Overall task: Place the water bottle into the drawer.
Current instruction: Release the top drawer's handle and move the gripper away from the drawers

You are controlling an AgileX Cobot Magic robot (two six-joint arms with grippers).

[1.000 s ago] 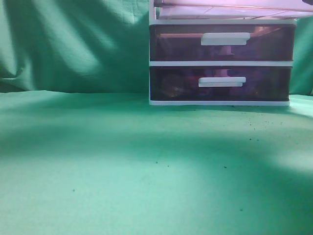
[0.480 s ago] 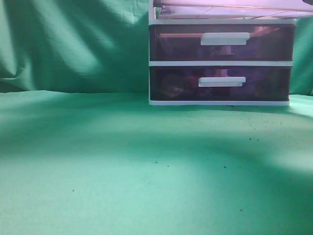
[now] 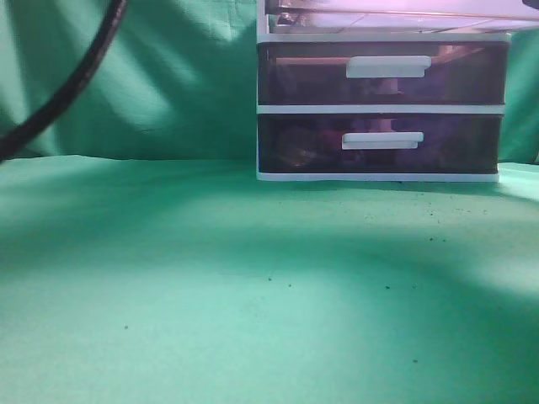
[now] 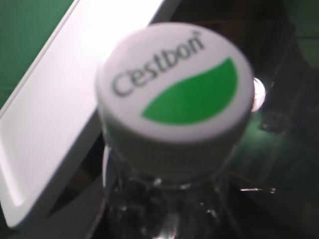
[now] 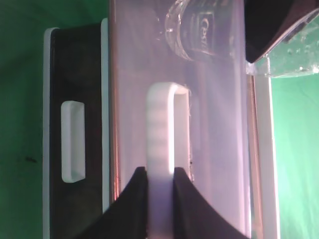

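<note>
The water bottle point(image 4: 174, 94) is clear plastic with a white cap printed with a green leaf, and it fills the left wrist view. My left gripper point(image 4: 164, 214) is shut on its body below the cap; the fingers are dark and blurred. In the right wrist view the bottle point(image 5: 194, 27) shows through the translucent pinkish top drawer point(image 5: 219, 139), with the left gripper's dark body point(image 5: 276, 25) beside it. My right gripper point(image 5: 160, 186) is shut on the drawer's white bar handle point(image 5: 162, 124). In the exterior view only the drawer's pulled-out edge point(image 3: 387, 18) shows at the top.
Two dark purple drawers point(image 3: 383, 76) point(image 3: 383, 143) with white handles sit shut in the white frame point(image 3: 379, 108) on the green cloth point(image 3: 253, 286). A black cable point(image 3: 72, 84) hangs across the upper left. The white cabinet top point(image 4: 55, 119) lies left of the bottle.
A black cable has swung into the upper left of the exterior view. The drawer unit has not moved.
</note>
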